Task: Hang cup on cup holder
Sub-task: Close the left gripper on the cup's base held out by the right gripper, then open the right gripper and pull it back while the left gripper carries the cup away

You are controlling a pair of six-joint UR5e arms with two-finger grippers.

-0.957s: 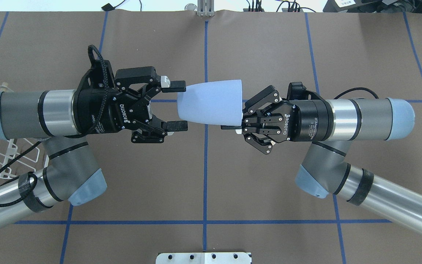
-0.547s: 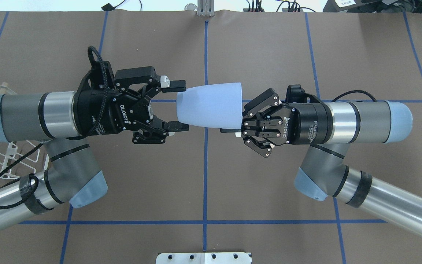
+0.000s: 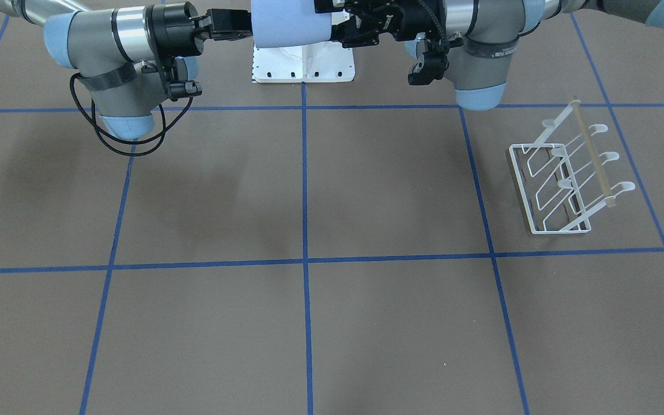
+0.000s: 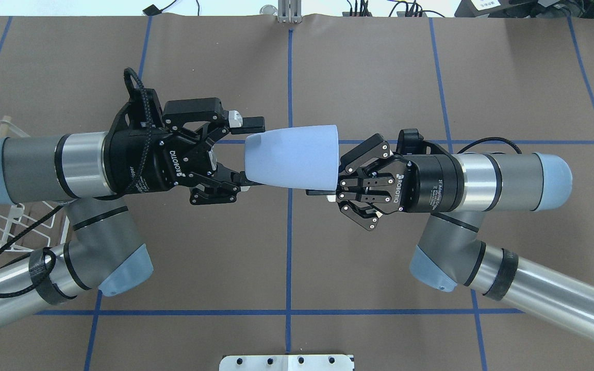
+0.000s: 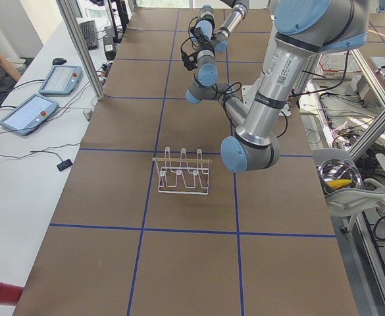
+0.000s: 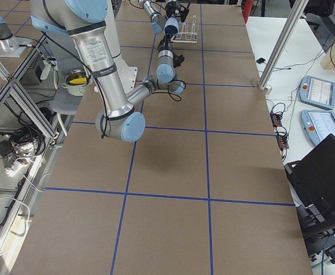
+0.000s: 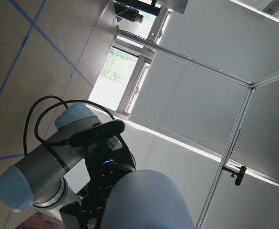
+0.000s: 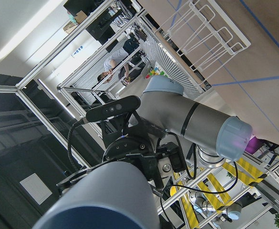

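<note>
Overhead view, left to right.

- Cup holder [image 3: 562,184]: on the table [image 4: 379,77] at the far left edge, mostly hidden under the left arm. It sits on its base frame with prongs slanted up and the wooden bar [image 3: 594,155] across them (seen whole in the front-facing view).
- Left gripper [image 4: 254,152]: jaws apart, straddling the cup's narrow closed bottom. Contact cannot be told.
- Cup [image 4: 294,156]: in the air over the table's centre line, lying on its side. Bottom faces the left gripper, rim faces the right, well apart from the cup holder. Its inside is hidden.
- Right gripper [image 4: 320,190]: fingers pinched together on the rim wall, on the side nearer the robot.
</note>
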